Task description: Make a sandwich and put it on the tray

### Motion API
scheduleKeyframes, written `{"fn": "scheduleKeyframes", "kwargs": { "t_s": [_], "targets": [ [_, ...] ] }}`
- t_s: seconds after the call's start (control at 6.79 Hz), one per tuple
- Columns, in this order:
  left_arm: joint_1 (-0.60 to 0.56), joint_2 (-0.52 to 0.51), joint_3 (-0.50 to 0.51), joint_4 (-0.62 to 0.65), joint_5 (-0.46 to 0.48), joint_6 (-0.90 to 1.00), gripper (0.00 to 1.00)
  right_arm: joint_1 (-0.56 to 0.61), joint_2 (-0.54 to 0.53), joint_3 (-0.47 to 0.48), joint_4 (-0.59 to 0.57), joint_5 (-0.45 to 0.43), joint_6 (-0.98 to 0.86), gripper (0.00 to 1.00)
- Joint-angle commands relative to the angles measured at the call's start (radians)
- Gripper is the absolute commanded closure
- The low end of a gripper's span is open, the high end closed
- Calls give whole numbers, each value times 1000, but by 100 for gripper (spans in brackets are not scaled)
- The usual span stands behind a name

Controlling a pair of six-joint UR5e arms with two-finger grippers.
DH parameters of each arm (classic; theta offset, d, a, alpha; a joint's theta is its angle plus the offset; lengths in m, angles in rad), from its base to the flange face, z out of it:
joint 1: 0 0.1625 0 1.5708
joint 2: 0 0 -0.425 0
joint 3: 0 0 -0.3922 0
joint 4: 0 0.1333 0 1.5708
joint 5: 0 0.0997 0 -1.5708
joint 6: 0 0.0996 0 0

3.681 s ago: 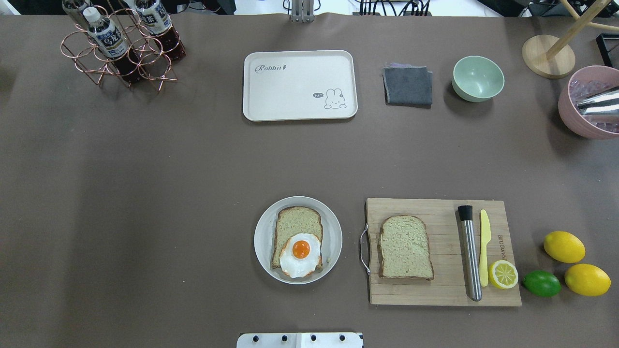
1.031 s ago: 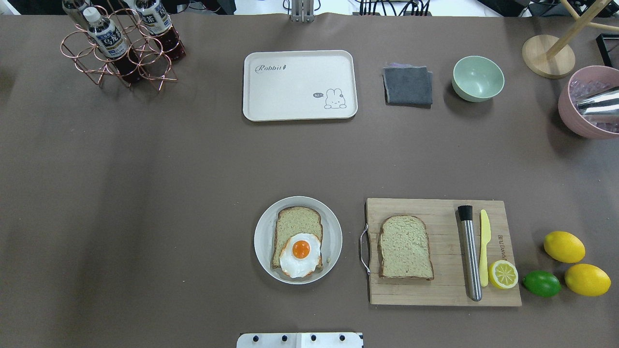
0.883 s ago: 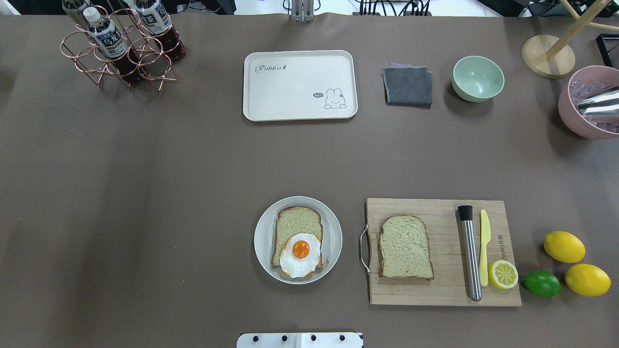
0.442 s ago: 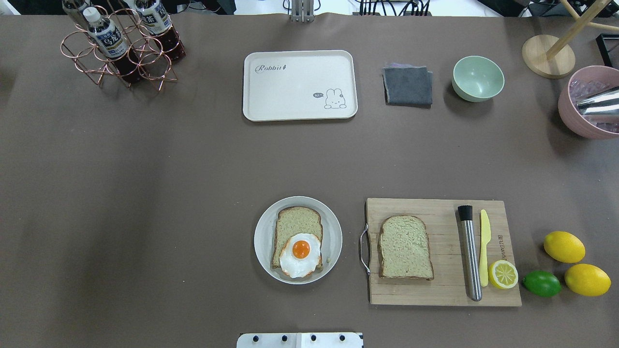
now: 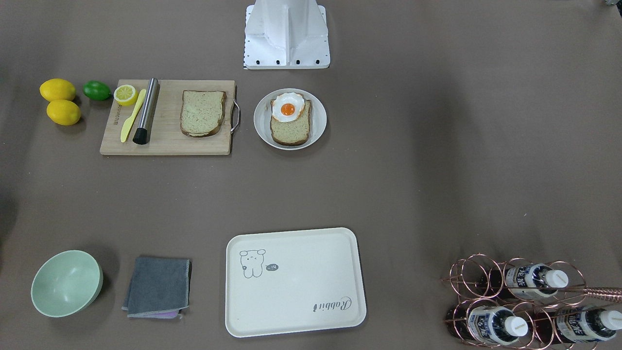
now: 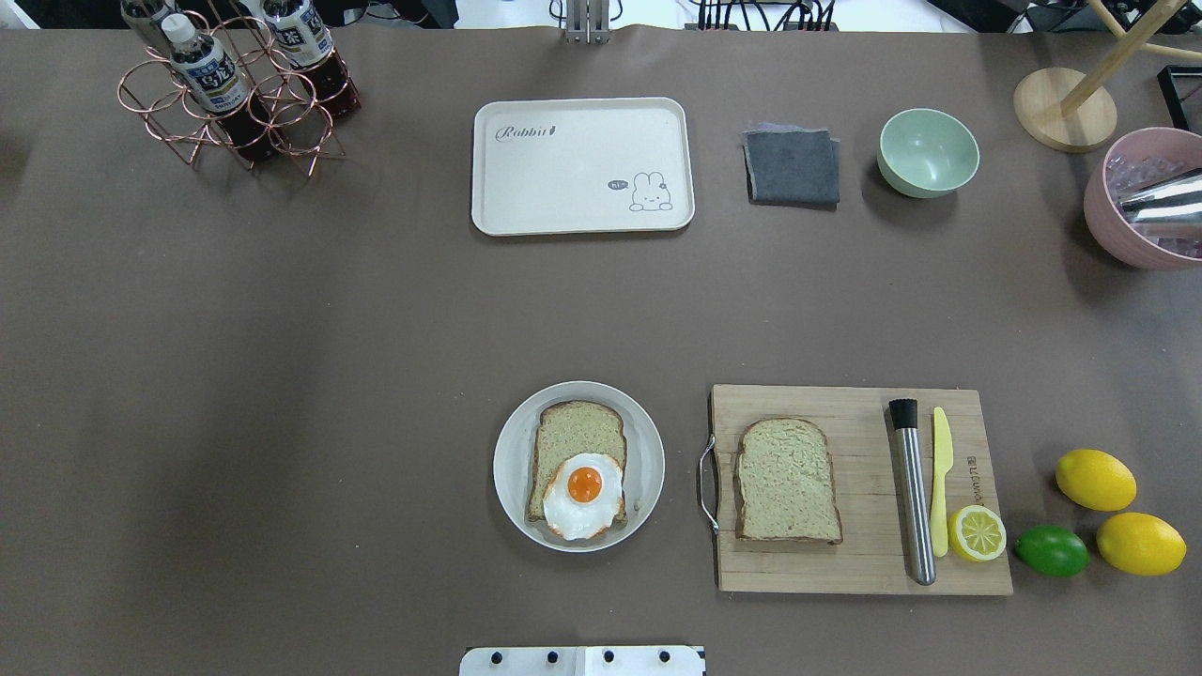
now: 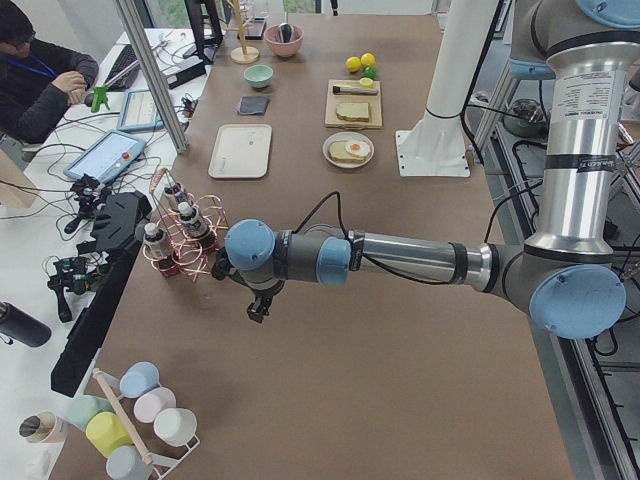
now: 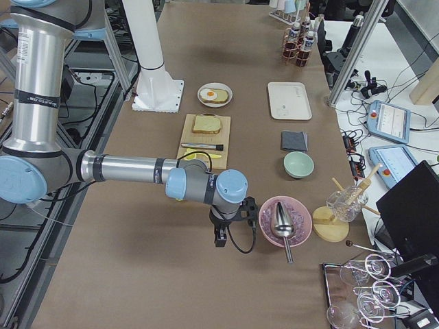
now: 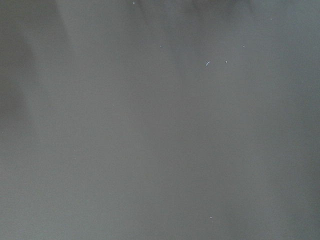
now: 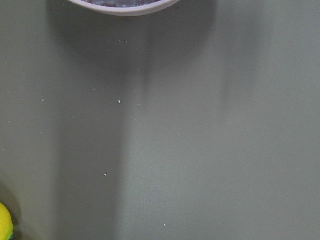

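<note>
Brown tabletop (image 6: 282,329), cream tray (image 6: 582,160) — operator (image 7: 40,85) (seated) alongside

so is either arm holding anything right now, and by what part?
Nothing looks held. Left gripper and right gripper hang over the table, seen only side-on. The egg-topped slice and the board slice lie untouched.

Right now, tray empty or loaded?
Empty. The tray shows only its printed drawing; one bread slice with the egg sits on the plate, the other slice on the cutting board.
</note>
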Motion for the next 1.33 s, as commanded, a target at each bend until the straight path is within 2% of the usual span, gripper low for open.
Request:
{"fn": "scheduleKeyframes", "kwargs": {
  "t_s": [0.0, 0.15, 0.29, 0.59, 0.74, 0.88, 1.03, 1.18],
  "targets": [
    [0, -5, -8, -49, 12, 7, 2, 0, 0, 1, 0, -1, 1, 0],
    [1, -15, -20, -55, 3, 5, 2, 0, 2, 4, 39, 0, 0, 0],
    [1, -25, -23, -96, 7, 1, 2, 0, 2, -8, 149, -4, 16, 0],
    [4, -59, -26, -141, 0, -54, 2, 0, 16, 10, 211, 5, 41, 0],
    [59, -76, -72, -188, 12, -91, 1, 0, 16, 30, 298, 20, 108, 0],
    [110, -152, -74, -192, 12, -198, 2, -38, 28, 32, 404, 55, 196, 0],
    [162, -206, -83, -193, 21, -302, 0, -76, 49, 42, 444, 59, 275, 1],
    [222, -200, -116, -198, 52, -362, 0, -130, 48, 73, 493, 60, 396, 0]
  ]
}}
